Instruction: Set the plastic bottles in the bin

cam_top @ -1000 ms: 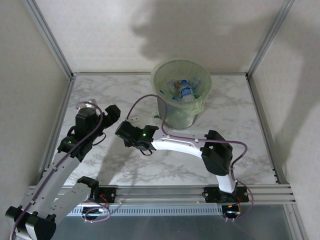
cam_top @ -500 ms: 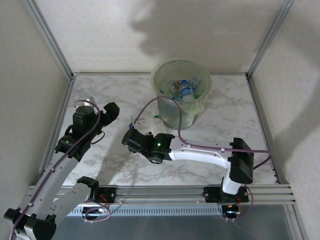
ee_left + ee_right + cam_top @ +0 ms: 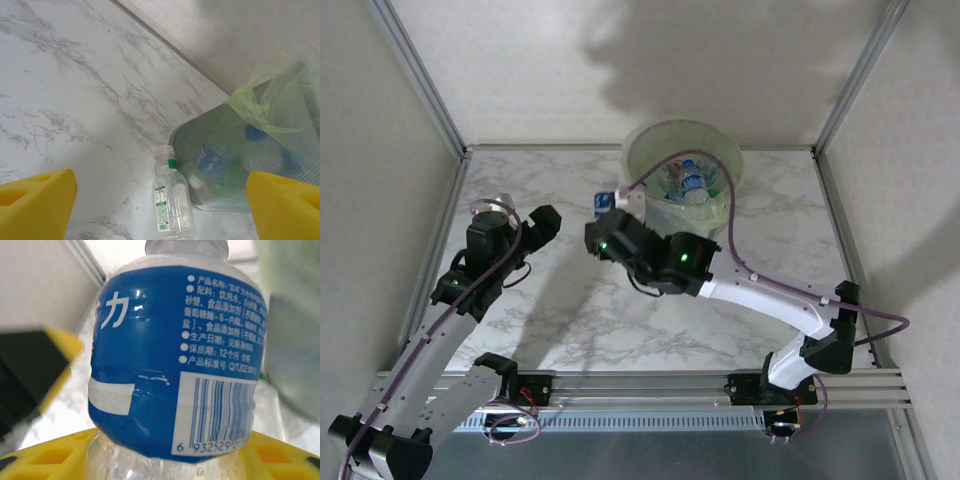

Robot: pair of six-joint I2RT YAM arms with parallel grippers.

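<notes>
Beside the bin [image 3: 632, 146] | we are swinging the right gripper [image 3: 606, 218] in from mid table [image 3: 520, 180], clamping a blue bottle [image 3: 175, 360] | drop nearing | left gripper [image 3: 160, 205] hanging agape.

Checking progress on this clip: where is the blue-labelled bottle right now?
In the top view the blue-labelled bottle is held by the right gripper, jaws closed on it, just left of the bin.
</notes>
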